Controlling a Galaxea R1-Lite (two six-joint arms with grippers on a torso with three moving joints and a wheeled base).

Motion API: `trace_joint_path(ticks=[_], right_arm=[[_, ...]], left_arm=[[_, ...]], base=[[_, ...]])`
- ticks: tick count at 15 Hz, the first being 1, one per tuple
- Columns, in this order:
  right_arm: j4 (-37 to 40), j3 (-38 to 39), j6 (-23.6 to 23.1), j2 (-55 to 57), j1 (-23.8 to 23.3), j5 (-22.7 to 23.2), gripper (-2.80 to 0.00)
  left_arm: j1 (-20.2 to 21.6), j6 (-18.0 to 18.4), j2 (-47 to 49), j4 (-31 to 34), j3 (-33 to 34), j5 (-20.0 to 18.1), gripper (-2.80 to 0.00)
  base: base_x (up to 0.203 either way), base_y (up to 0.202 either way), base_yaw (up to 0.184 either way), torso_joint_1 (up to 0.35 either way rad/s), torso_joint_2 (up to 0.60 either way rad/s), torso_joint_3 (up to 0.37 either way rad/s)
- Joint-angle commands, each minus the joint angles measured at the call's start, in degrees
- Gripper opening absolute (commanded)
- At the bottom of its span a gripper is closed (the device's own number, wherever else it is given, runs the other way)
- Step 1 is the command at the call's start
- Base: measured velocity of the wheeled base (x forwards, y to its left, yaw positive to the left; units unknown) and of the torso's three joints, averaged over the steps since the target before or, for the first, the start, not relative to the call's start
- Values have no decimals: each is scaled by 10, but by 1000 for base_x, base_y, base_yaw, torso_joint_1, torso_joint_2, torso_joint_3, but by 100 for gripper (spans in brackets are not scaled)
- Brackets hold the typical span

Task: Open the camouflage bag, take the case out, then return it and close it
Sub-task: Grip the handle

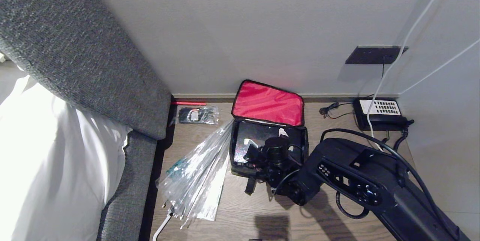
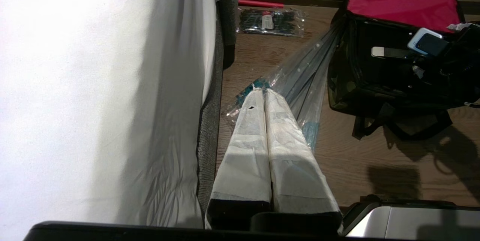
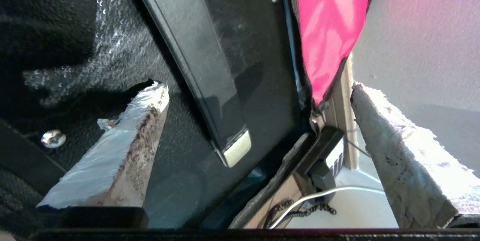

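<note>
The camouflage bag point(image 1: 240, 164) stands open on the wooden floor by the wall, its red-lined lid point(image 1: 268, 103) flipped up against the skirting. The glossy black case point(image 3: 240, 46) lies flat inside it, with its black handle point(image 3: 195, 65) and one pale end mount point(image 3: 236, 151) showing. My right gripper point(image 1: 267, 139) hovers just over the bag's opening, open wide; its taped fingers point(image 3: 123, 147) straddle the handle and grip nothing. My left gripper point(image 2: 261, 91) is parked off to the side beside the bed, shut and empty. From there the bag point(image 2: 345, 83) lies ahead and to the right.
A clear plastic umbrella point(image 1: 198, 173) lies on the floor against the bag's left side. A black-and-white telephone point(image 1: 378, 113) with a coiled cord sits in the right corner. A grey headboard point(image 1: 75, 65) and white bedding fill the left. A plastic packet point(image 1: 198, 114) lies by the wall.
</note>
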State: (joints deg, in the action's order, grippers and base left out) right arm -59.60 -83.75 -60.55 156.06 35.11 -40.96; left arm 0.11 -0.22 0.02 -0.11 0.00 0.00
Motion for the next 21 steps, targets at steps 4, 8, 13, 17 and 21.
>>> trace_joint_path(ticks=[4,8,13,17,21], right_arm=[[-20,-8,-35,7,0,12,0],[-37,-28,-80,22,-3,22,0],[-45,-76,-126,32,-23,37,0],[-36,-120,-122,30,-32,35,0],[-40,-130,-120,28,-32,34,0]], left_arm=[[1,0,-1,0,0,0,-280],[0,0,-1,0,0,0,-280],[0,0,-1,0,0,0,-280],[0,0,-1,0,0,0,-280],[0,0,-1,-1,0,0,-280]], base=[[0,0,0,0,0,0],[0,0,0,0,0,0],[0,0,0,0,0,0],[0,0,0,0,0,0],[0,0,0,0,0,0]])
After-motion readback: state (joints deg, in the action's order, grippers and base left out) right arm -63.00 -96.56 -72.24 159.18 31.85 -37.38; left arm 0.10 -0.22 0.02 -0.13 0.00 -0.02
